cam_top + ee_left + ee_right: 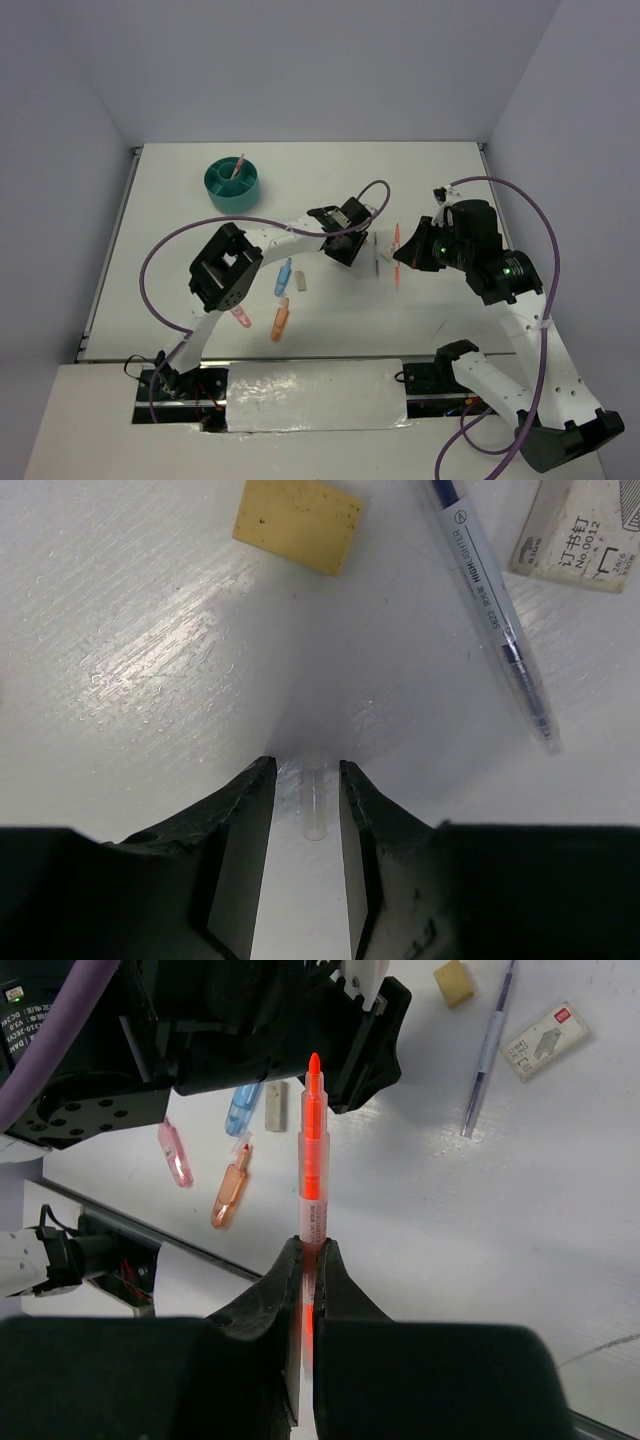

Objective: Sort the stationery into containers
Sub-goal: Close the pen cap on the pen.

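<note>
Left wrist view: left tool [305, 770] stood spread astride a small clear cap [315, 805] at lower centre on the counter [150, 630], probably wanted centring before pinching; right tool [308, 1250] pinched the orange pen [313, 1160], teal organiser [225, 197] upper left in top view.

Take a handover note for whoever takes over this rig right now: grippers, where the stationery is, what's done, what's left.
Left gripper: jaws open, straddling a small clear tube on the table, not gripping.
Right gripper: shut on an orange pen.
Done: one pink item stands in the teal organiser.
Left: blue marker, pink marker, orange marker, grey eraser, tan eraser, blue pen and staple box lie on the table, plus both arms' items.
</note>
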